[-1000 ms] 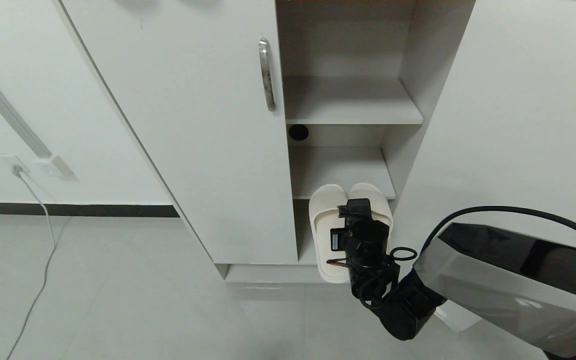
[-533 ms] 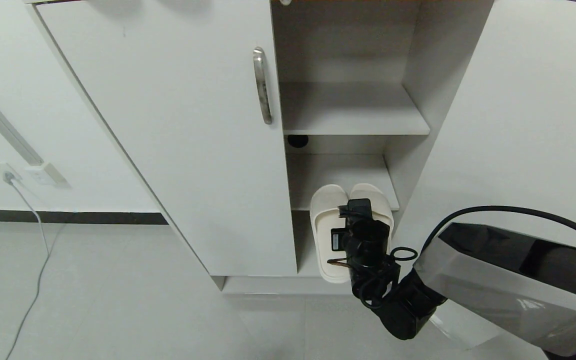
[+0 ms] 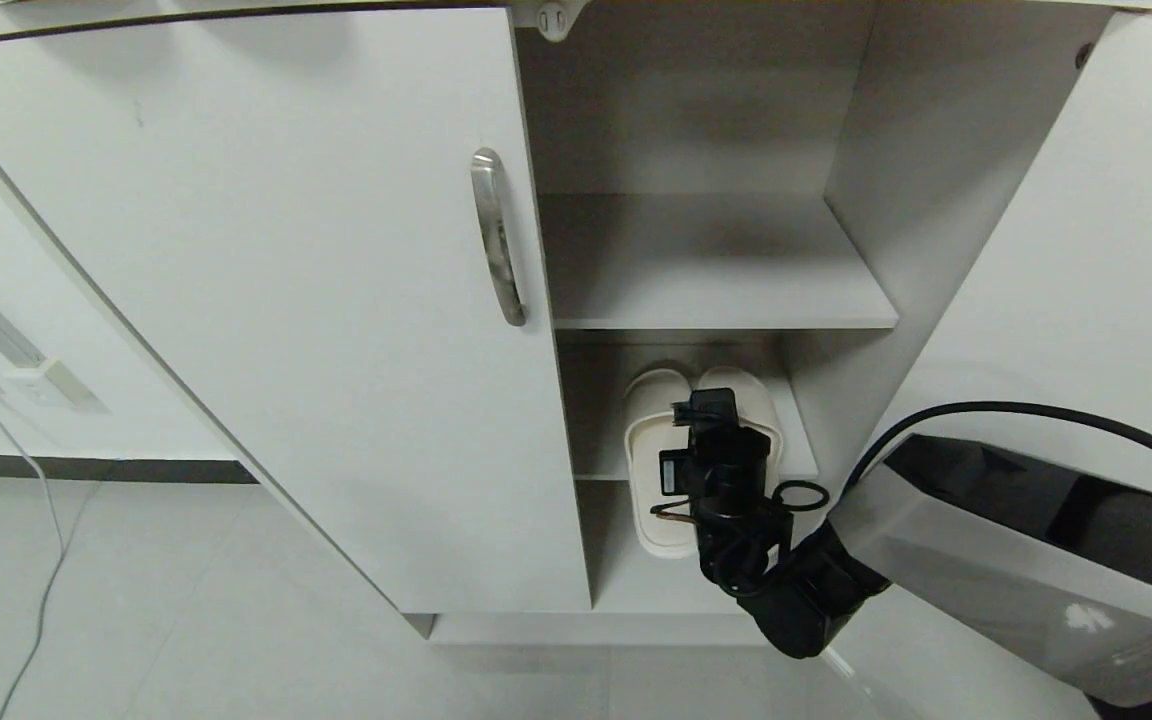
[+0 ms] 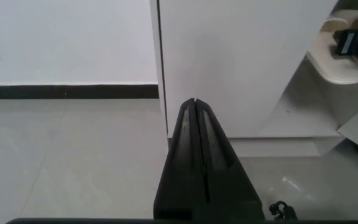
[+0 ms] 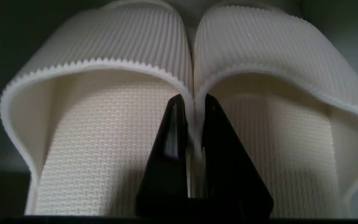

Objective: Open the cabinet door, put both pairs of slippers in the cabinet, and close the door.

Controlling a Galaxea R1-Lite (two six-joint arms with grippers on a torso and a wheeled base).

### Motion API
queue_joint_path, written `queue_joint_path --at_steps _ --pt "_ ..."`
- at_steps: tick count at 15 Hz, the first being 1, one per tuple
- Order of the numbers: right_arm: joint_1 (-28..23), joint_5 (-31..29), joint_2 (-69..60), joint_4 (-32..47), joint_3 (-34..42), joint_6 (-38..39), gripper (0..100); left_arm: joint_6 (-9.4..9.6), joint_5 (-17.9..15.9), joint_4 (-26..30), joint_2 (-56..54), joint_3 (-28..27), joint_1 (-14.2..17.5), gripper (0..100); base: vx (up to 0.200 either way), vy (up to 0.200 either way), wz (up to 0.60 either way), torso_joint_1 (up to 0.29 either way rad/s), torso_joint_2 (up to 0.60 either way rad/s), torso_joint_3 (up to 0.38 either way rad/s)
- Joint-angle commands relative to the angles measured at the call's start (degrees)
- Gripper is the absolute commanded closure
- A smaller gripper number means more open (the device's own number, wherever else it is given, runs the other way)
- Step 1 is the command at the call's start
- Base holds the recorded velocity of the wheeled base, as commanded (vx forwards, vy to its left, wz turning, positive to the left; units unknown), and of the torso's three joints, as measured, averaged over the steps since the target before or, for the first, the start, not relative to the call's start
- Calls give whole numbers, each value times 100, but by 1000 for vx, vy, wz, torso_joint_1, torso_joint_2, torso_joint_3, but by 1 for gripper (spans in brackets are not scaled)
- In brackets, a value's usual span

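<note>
R gripper (image 5: 191,107) pinches inner walls of both cream slippers (image 3: 654,500) together. Toes sit in over lower cabinet shelf (image 3: 798,462), heels past its front edge. Prob. light, soft, bendy foam, so grip at the paired straps w/ a firm squeeze. L gripper (image 4: 194,104) fingers pressed together, empty.

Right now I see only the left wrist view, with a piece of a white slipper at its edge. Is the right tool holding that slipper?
Observer: Yes. The right tool is shut on both slippers of a pair, pinching their inner edges together.
Operator: Are they already inside?
Observer: Partly. In the head view their toes are over the middle shelf, while the heels stick out past its front edge.
Operator: And the door on that side?
Observer: The right door stands open, swung out to the right.
</note>
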Motion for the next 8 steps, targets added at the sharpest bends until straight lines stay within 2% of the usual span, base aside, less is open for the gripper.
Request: queue_joint_path --at_steps 1,4,8 --pt "-52 43 5 368 -397 145 100 -11 -1 -1 7 0 -1 100 0 0 0 0 0 0" --pt "-227 158 76 1229 -1047 409 100 -11 -1 -1 7 0 -1 100 0 0 0 0 0 0" --pt "-491 246 401 1800 -2014 409 100 -20 8 -1 7 0 -1 100 0 0 0 0 0 0"
